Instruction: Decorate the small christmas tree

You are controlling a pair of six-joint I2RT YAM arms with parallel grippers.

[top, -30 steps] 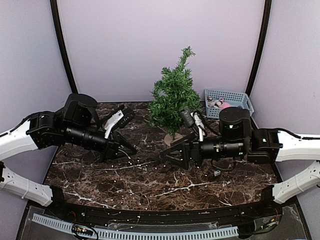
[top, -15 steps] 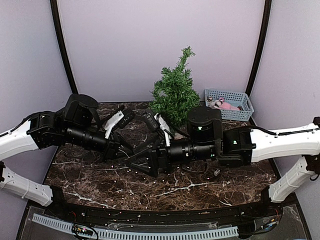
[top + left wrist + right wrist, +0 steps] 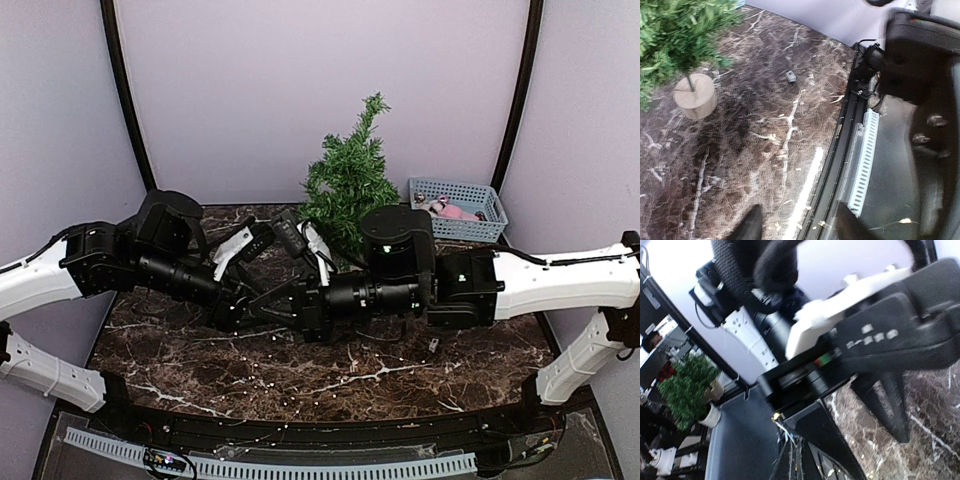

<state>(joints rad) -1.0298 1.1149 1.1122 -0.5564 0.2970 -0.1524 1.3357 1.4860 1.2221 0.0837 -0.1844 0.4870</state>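
The small christmas tree (image 3: 348, 190) is positioned upright at the rear centre of the dark marbled table (image 3: 400, 385), close to the back wall. In the left wrist view, its thin stem is seen set in a round light wooden base (image 3: 696, 96), which rests flat on the table surface. A blue-grey basket (image 3: 478, 190) is located just to the right of the tree, and a pink item (image 3: 447, 211) is seen inside it. A small grey object (image 3: 790, 76) lies on the table, apart from the base.

Both arms are extended high over the middle of the table, in front of the tree. The left gripper (image 3: 800, 227) is held above the table near its middle. Its fingers (image 3: 752, 227) are spread, and nothing is seen between them.

The right gripper (image 3: 262, 312) is placed directly against the left gripper. Its fingers are pressed together. Whether anything is pinched between them cannot be determined. Neither gripper is in contact with the tree.
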